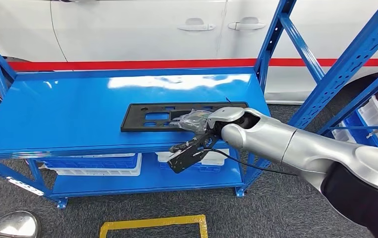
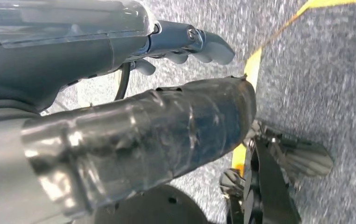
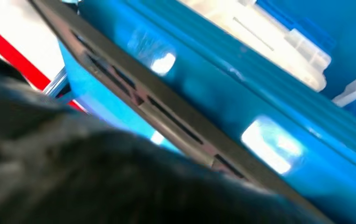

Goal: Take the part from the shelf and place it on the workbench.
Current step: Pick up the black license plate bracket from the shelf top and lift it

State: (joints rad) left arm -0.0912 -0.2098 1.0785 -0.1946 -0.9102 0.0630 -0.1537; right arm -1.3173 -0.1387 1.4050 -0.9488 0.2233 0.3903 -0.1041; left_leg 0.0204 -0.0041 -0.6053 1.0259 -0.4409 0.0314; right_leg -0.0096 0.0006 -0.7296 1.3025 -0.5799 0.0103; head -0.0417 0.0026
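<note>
1. Head view: black part (image 1: 177, 116) is lying flat on the blue shelf (image 1: 68, 114); right hand (image 1: 196, 130) is reaching onto its near edge, grip state not discernible.
2. Left hand (image 2: 185, 44) is hanging over floor, fingers curled, holding nothing.
3. Risk: thin panel is likely slipping or tipping from an edge-only hold.
4. Surroundings: shelf upright (image 1: 271, 44) is standing close beside the arm; white bins (image 1: 97, 163) are sitting below.

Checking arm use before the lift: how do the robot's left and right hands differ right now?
The right hand is raised to the blue shelf, resting on the black part; the left hand hangs over grey floor, touching nothing. The right hand's fingers are hidden; the left hand's curl inward, empty. The right hand is wrapped in clear plastic; the left hand's grey fingers are bare.
</note>
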